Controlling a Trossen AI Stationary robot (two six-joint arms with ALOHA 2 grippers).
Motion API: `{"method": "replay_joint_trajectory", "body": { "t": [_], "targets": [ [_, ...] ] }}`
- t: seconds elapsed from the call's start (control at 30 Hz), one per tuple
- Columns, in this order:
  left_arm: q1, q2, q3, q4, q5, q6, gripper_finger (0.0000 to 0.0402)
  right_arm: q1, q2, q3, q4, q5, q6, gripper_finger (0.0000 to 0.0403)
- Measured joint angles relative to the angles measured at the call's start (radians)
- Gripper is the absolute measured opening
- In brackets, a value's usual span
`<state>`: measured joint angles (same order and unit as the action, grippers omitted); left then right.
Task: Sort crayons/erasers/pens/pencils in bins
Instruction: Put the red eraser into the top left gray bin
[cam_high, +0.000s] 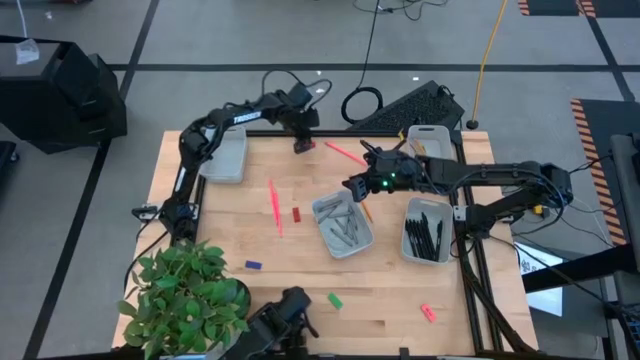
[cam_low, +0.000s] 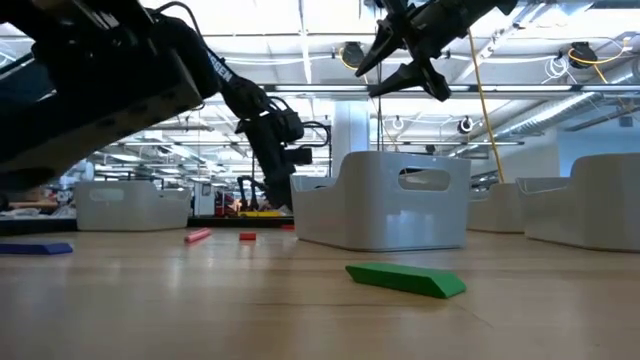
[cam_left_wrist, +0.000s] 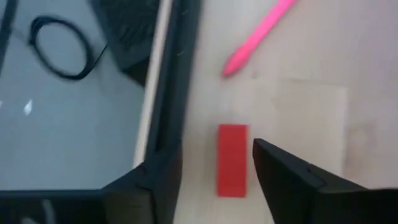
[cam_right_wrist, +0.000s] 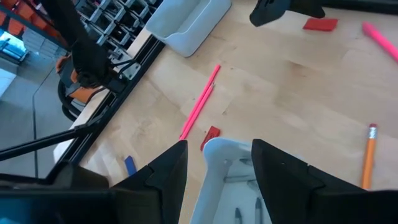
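Left gripper (cam_left_wrist: 233, 186) is held open at the table's far edge, its fingers straddling a red eraser (cam_left_wrist: 232, 160) that lies flat on the wood, evidently so the block can be pinched; nothing is gripped yet. Right gripper (cam_right_wrist: 217, 165) is poised, fingers parted and empty, above the rim of the middle bin (cam_high: 343, 225), where grey crayons (cam_high: 340, 222) are already collected, while black pens (cam_high: 428, 235) fill the bin beside it. The straddled eraser is revealed by both wrist views; from above it is partly hidden under the gripper, though loose erasers and pink pencils (cam_high: 273, 205) across the table are shown there
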<state>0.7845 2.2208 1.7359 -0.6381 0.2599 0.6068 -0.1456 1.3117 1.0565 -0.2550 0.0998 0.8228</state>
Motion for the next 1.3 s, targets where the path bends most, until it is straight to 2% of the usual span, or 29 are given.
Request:
{"method": "replay_joint_trajectory", "body": {
  "t": [0.07,0.17,0.27,0.53,0.8,0.9,1.07,1.3],
  "targets": [
    [0.008,0.000,0.000,-0.017,0.042,0.023,0.0217,0.010,0.000,0.000,0.000,0.000,0.000,0.0171],
    [0.008,0.008,0.000,-0.017,0.029,0.040,0.0233,0.023,0.000,0.000,-0.001,0.001,0.002,0.0171],
    [0.004,0.028,0.000,-0.019,0.022,0.055,0.0232,0.029,0.000,0.000,-0.002,0.002,0.001,0.0171],
    [-0.010,0.061,0.003,-0.056,-0.035,0.082,0.0181,0.030,0.000,0.000,-0.005,0.003,-0.029,0.0171],
    [-0.037,0.058,-0.018,-0.065,-0.116,0.077,0.0082,0.025,0.000,0.000,-0.005,0.003,-0.069,0.0171],
    [-0.044,0.058,-0.031,-0.063,-0.130,0.072,0.0056,0.025,-0.013,0.000,-0.005,0.001,-0.076,0.0171],
    [-0.055,0.060,-0.032,-0.066,-0.168,0.061,0.0061,0.012,-0.079,0.000,-0.015,0.000,-0.127,0.0171],
    [-0.069,0.045,-0.033,-0.083,-0.212,0.031,0.0072,-0.045,-0.192,0.000,-0.120,0.007,-0.267,0.0171]
  ]
}}
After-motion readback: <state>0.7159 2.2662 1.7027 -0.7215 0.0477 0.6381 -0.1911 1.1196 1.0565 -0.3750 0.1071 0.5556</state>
